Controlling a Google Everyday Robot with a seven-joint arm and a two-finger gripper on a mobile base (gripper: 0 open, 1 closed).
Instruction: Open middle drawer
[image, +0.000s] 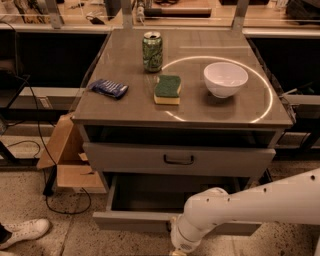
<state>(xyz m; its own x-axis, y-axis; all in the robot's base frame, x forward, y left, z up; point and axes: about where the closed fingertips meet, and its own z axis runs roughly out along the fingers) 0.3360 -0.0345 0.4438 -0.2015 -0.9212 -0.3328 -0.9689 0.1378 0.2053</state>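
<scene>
— Camera view looks down on the cabinet (125, 112) from the front, right? Where's the middle drawer (130, 159)?

— Straight under the top, below a dark slot. Grey flat front, small dark loop handle (179, 160) about centre. From where I stand I can't say whether it's shut tight or out a touch.

— And the open one?

— That's the bottom drawer (135, 220), beneath it. Pulled well out toward us, so you see down into its dark inside.

— Where's the gripper (176, 249)?

— Low, at the bottom edge of view, right in front of the bottom drawer's front panel. The white arm (260, 205) comes in from the lower right and bends down to it. Most of it is cut off down there, so I can't tell whether it's apart, together or clamped on anything. It's well below the middle drawer's handle, not touching it.

— What's on top?

— A green can (152, 51) upright toward the back. A sponge (167, 89) just in front of it, green side up. A white bowl (225, 78) to the right of the sponge, inside a bright ring of light. A blue packet (108, 88) lying flat near the left edge.

— On the floor?

— A cardboard box (65, 155) against the cabinet's left side, flap open. A white shoe (25, 232) in the bottom left corner.
</scene>
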